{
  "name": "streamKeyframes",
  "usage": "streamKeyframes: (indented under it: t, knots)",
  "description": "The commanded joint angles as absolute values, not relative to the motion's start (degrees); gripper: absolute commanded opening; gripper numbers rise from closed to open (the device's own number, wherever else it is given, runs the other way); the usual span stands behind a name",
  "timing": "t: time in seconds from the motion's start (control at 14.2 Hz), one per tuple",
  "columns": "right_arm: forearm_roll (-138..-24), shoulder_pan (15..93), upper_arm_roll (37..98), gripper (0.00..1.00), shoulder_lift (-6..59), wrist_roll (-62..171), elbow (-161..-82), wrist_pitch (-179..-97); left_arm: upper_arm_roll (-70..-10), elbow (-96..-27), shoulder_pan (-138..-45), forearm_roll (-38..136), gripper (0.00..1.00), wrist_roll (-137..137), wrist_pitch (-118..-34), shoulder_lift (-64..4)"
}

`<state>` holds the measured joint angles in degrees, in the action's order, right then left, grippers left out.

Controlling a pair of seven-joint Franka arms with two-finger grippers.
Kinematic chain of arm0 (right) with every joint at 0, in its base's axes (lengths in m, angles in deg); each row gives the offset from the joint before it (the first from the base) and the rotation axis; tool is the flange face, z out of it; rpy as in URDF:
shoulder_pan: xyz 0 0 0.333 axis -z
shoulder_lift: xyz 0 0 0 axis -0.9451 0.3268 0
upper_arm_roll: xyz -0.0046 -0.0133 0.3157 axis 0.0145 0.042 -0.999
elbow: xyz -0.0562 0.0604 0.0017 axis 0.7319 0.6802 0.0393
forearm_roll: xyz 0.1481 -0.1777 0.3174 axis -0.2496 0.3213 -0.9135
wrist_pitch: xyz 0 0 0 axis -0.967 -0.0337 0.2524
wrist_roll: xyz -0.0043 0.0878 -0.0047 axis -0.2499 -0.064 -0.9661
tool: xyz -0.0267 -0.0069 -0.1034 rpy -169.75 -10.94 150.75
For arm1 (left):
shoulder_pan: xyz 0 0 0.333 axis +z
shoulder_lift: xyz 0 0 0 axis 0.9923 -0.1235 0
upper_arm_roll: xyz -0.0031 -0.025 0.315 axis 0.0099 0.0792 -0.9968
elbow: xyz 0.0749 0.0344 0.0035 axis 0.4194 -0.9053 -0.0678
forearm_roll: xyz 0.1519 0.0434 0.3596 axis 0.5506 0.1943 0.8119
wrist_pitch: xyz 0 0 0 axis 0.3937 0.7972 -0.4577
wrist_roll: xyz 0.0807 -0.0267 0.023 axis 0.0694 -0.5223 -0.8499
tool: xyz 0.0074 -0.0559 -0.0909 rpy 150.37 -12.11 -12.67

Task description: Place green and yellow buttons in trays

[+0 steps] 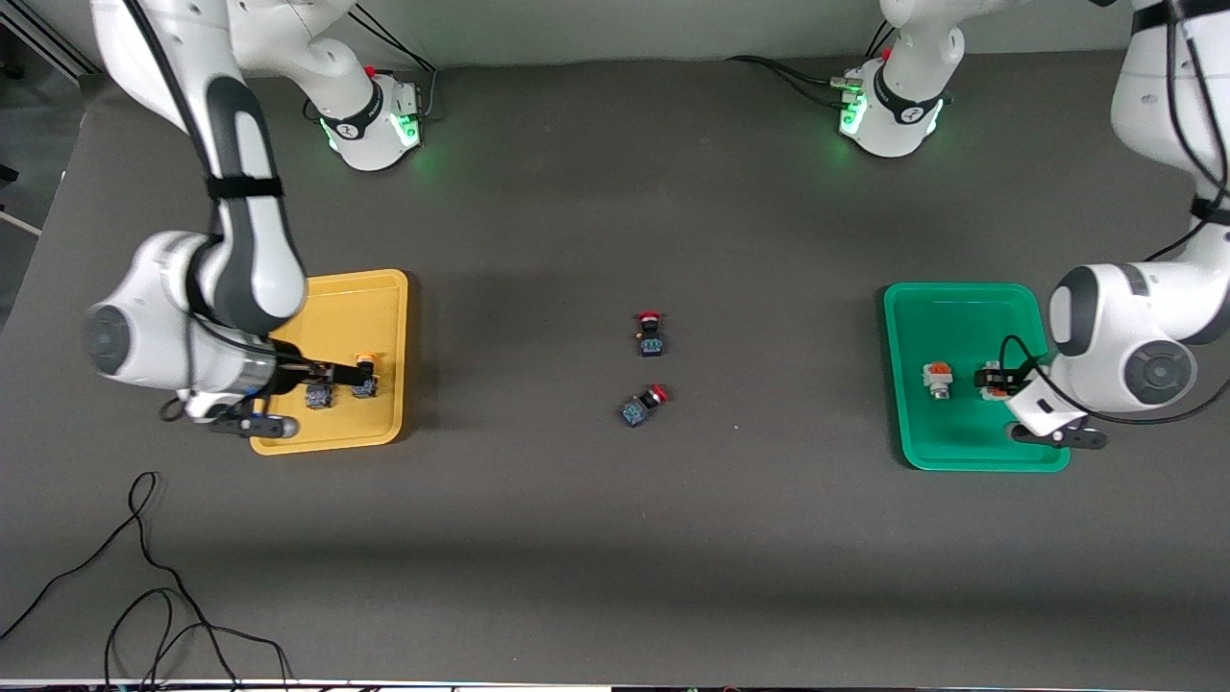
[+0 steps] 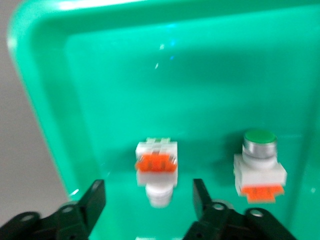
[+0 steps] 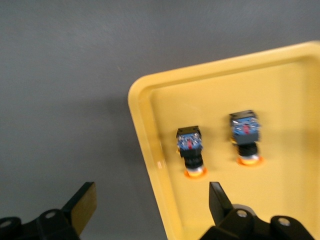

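- Left gripper (image 2: pixel 147 200): over the green tray (image 1: pixel 961 452), fingers spread wide, nothing held.
- Two green buttons (image 2: pixel 156 170) (image 2: pixel 259 165) lie in the green tray side by side, apart; one sits between the left fingers, untouched.
- Right gripper (image 3: pixel 150 200): over the yellow tray (image 1: pixel 384 288) at its edge, fingers wide apart, empty.
- Two yellow buttons (image 3: pixel 191 150) (image 3: pixel 246 135) lie in the yellow tray, near each other.
- Two red buttons (image 1: pixel 651 333) (image 1: pixel 643 406) on the table (image 1: pixel 615 538), mid-table between the trays.

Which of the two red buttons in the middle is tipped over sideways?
The red button nearer the front camera: it lies slanted on its side. The other red button, farther from the camera, points straight toward the robots' bases.
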<state>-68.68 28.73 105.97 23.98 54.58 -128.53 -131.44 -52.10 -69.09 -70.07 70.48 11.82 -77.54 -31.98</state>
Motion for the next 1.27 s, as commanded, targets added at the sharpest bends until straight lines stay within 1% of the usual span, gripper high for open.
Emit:
streamKeyframes:
  t: [0.0,0.14,0.21,0.28,0.42,0.64,0.71,0.78,0.92,1.06,1.2]
  knots:
    - [-63.1,28.4,108.7,1.0,21.5,58.3,-117.1,-119.8,-51.5,-61.7,-69.8,69.1,1.0,14.0,-64.6,-28.0]
    - [-63.0,28.4,110.9,1.0,20.7,57.8,-110.0,-111.5,-51.6,-58.6,-69.7,66.1,1.0,16.8,-58.6,-23.8]
    - [-62.9,28.4,111.4,1.0,19.6,57.8,-107.6,-108.6,-51.8,-58.1,-69.6,64.6,1.0,17.7,-56.5,-21.6]
    - [-62.7,28.4,111.8,1.0,18.1,57.8,-106.2,-106.8,-52.0,-57.9,-69.6,63.1,1.0,17.8,-55.0,-19.3]
    - [-58.8,28.3,111.8,1.0,14.6,57.8,-104.5,-105.4,-52.0,-57.9,-69.8,61.2,1.0,17.8,-52.0,-14.9]
    - [-53.0,28.9,109.8,1.0,9.7,57.9,-104.4,-103.9,-51.5,-56.6,-70.9,60.9,1.0,17.4,-46.4,-10.3]
    - [-52.7,30.8,107.7,1.0,9.3,57.8,-104.4,-103.8,-51.8,-56.0,-72.6,60.8,1.0,17.4,-44.6,-8.8]
    - [-52.1,35.1,103.5,1.0,8.1,57.7,-104.5,-103.8,-52.3,-55.8,-74.8,59.2,1.0,17.1,-43.2,-7.5]
    - [-49.4,44.9,91.9,1.0,5.0,57.7,-105.5,-103.6,-55.0,-55.9,-78.8,57.3,1.0,16.3,-40.9,-5.4]
    - [-47.7,49.8,86.6,1.0,4.4,58.0,-106.5,-103.8,-57.8,-56.0,-83.3,57.2,1.0,15.8,-40.1,-3.7]
    - [-47.6,59.3,75.9,1.0,3.9,58.4,-108.9,-106.5,-58.6,-56.0,-86.1,57.3,1.0,12.1,-40.0,-3.3]
